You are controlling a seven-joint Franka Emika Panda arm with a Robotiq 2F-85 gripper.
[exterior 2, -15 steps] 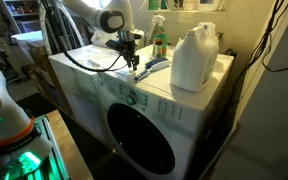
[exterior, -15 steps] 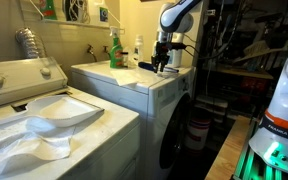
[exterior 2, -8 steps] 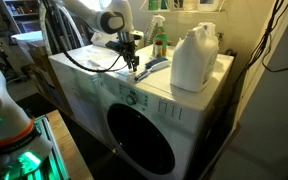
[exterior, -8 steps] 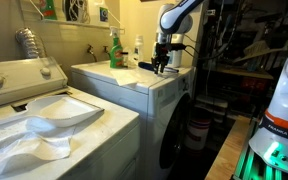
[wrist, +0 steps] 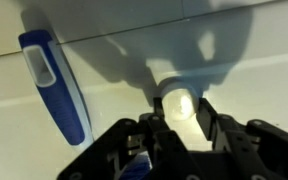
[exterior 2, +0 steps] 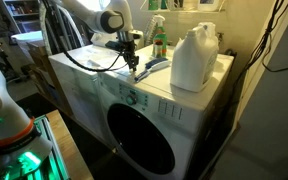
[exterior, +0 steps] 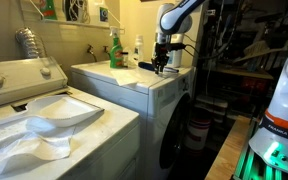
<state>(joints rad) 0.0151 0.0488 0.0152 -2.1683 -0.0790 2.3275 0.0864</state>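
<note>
We are looking at a white front-loading washing machine whose flat top is serving as the counter (exterior 2: pixel 159 82). Beside it in an exterior view, a second white machine (exterior: pixel 44 110) is standing with pale sheeting lying across its lid. The arm (exterior 2: pixel 109 20) is reaching in over the counter from the front edge. It is a little lower than it was a second ago, and its fingers have drawn closer together; we are finding no shift in anything on the counter.

A large white jug (exterior 2: pixel 194 58) is standing upright by the side edge farthest from the arm. A green spray bottle (exterior 2: pixel 160 40) is standing at the back edge, with a smaller white bottle (exterior: pixel 137 48) next to it.

A blue-and-white handled tool (exterior 2: pixel 154 67) is lying flat around the middle of the counter, between the jug and the end effector (exterior 2: pixel 135 68). In the wrist view it (wrist: pixel 56 85) is lying just beside the fingers and apart from them.

The end effector (wrist: pixel 184 110) is pointing straight down, hanging close over the counter, its fingers standing narrow. A small pale round piece (wrist: pixel 179 103) is showing between them. We cannot tell whether they are pressing on it, or what it is.
</note>
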